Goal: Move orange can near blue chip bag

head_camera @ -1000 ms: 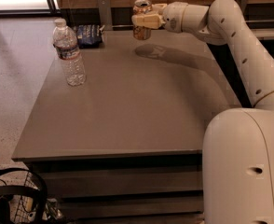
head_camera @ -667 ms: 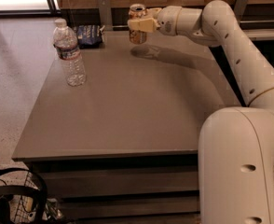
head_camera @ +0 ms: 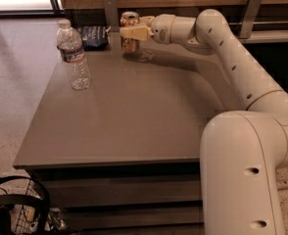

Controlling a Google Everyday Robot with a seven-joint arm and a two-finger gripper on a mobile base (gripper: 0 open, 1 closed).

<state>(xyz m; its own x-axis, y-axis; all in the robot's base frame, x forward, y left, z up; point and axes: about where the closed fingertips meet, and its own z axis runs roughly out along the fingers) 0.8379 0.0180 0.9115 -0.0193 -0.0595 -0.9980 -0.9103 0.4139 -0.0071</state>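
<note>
At far edge of table [head_camera: 134, 116], holds orange can [head_camera: 130, 45] upright in gripper [head_camera: 130, 31], fingers closed around it, just beside blue chip bag [head_camera: 94, 36].

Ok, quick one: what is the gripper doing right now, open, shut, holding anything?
Gripper: closed on the orange can, at the far side of the table, just right of the blue chip bag.

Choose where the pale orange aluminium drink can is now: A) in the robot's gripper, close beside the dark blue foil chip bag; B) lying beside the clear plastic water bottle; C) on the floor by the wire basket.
A: the gripper is shut on the orange can at the grey table's far edge, close beside the blue chip bag; the water bottle stands apart.
</note>
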